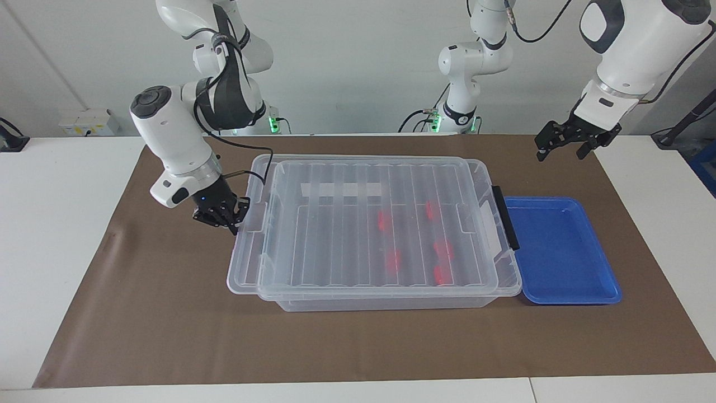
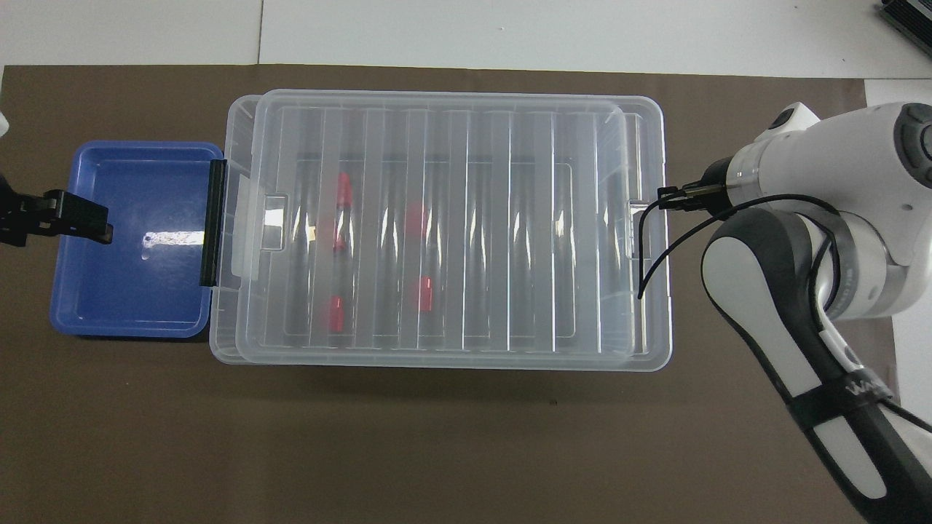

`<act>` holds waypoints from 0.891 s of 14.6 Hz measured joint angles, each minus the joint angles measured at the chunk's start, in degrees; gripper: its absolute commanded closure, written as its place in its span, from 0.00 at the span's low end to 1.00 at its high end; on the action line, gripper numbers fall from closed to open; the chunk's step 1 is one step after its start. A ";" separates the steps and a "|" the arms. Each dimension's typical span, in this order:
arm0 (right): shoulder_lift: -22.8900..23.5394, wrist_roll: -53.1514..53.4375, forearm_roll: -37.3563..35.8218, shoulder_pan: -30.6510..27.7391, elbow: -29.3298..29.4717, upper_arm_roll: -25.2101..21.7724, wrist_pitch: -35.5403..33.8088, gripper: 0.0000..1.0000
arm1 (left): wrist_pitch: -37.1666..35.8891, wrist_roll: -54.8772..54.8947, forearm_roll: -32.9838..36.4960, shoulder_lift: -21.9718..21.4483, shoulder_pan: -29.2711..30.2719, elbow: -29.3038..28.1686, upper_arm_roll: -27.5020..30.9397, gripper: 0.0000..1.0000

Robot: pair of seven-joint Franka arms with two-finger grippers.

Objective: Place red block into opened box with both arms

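Several red blocks, one of them here [image 1: 442, 273] [image 2: 335, 313], lie inside the clear box [image 1: 391, 303] [image 2: 227, 342], toward the left arm's end. They show through the ribbed clear lid [image 1: 335, 224] [image 2: 451, 218], which lies flat over nearly the whole box and overhangs slightly at the right arm's end. My right gripper [image 1: 226, 216] [image 2: 659, 197] is shut, its tips against the lid's end tab. My left gripper [image 1: 562, 146] [image 2: 80, 218] hangs open and empty over the blue tray.
A shallow blue tray [image 1: 559, 291] [image 2: 131, 320] sits against the box at the left arm's end, next to the box's black clip [image 1: 506, 218] [image 2: 212, 222]. Brown paper covers the table. The right arm's black cable loops over the lid's end.
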 measured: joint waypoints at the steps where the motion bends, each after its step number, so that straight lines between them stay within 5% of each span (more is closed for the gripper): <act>1: 0.00 0.08 0.00 0.12 0.01 0.00 0.00 1.00 | 0.00 0.00 0.00 0.00 0.00 0.00 0.00 0.00; 13: 0.01 0.43 3.39 0.92 -0.03 0.01 0.00 1.00 | 0.02 0.00 0.00 0.00 0.00 -0.03 0.00 0.00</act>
